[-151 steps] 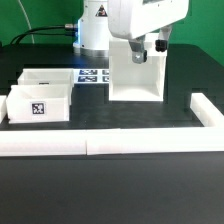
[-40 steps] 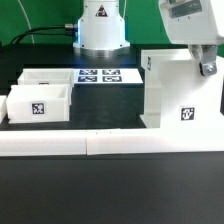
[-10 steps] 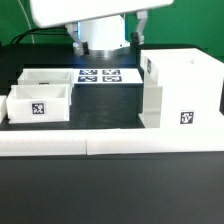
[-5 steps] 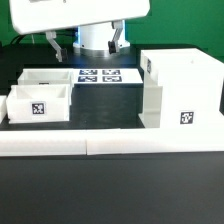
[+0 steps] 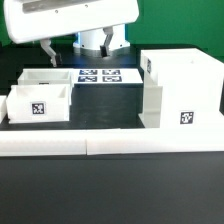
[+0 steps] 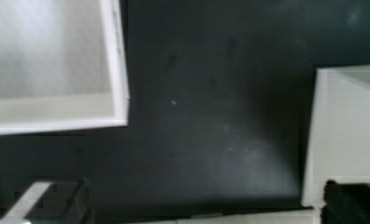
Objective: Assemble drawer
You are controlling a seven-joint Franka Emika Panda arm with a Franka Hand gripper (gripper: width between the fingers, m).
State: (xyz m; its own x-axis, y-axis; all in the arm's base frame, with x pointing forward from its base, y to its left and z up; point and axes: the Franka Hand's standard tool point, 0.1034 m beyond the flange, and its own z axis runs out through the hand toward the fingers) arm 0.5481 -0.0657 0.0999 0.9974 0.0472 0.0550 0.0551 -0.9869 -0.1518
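Arm (image 5: 70,15) swung away from the housing (image 5: 190,85), gripper (image 5: 77,47) spread wide with nothing in it.

Since four seconds ago the arm has let go of the tall housing and crossed toward the exterior view's left. Its fingers (image 5: 49,50) now hang well apart over the near side of the bench (image 5: 110,190), and the wrist view shows bare black top inside the gripper (image 6: 203,203). The housing stands upright near the edge on the exterior view's right, its tag (image 5: 186,117) facing the camera. Long white border strips (image 5: 60,146) run along the near edge. Toward the exterior view's left edge sit the front tray (image 5: 40,105) and, just behind it, the rear tray (image 5: 45,76). The marker board (image 5: 100,75) lies flat between trays and housing.
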